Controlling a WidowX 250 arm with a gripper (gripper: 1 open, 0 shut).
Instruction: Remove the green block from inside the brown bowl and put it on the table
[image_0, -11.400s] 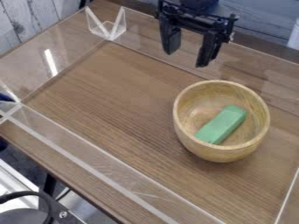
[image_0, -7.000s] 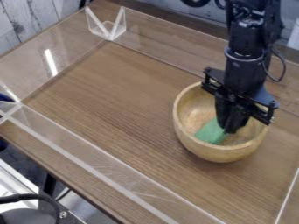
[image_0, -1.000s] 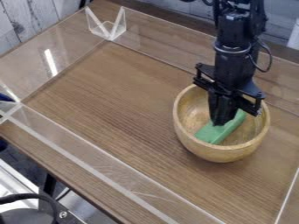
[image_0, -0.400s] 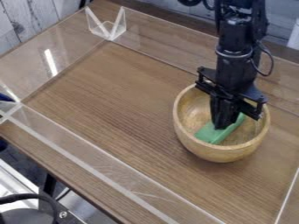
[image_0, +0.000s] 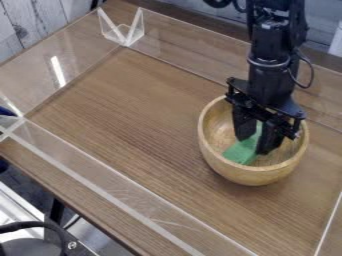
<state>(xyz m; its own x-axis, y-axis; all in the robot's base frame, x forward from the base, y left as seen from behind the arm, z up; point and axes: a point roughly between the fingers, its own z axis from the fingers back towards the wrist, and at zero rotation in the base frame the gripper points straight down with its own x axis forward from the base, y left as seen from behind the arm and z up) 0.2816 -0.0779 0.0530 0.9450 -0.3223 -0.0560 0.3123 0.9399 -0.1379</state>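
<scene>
The brown bowl (image_0: 253, 178) sits on the table (image_0: 120, 115) at the right. Inside it lies the green block (image_0: 241, 153), tilted, with only its lower left end showing. My gripper (image_0: 263, 143) hangs straight down into the bowl over the block. Its black fingers (image_0: 243, 128) stand apart on either side of the block's upper part and hide it. The gripper is open; I cannot tell whether the fingers touch the block.
Low clear acrylic walls (image_0: 94, 175) edge the tabletop along the front and left. A small clear bracket (image_0: 120, 27) stands at the far left corner. Bare wood stretches to the left of the bowl.
The fingers, shut together on the block in the bowl a second ago, have spread apart. The arm has stayed over the bowl, and the block still lies inside.
</scene>
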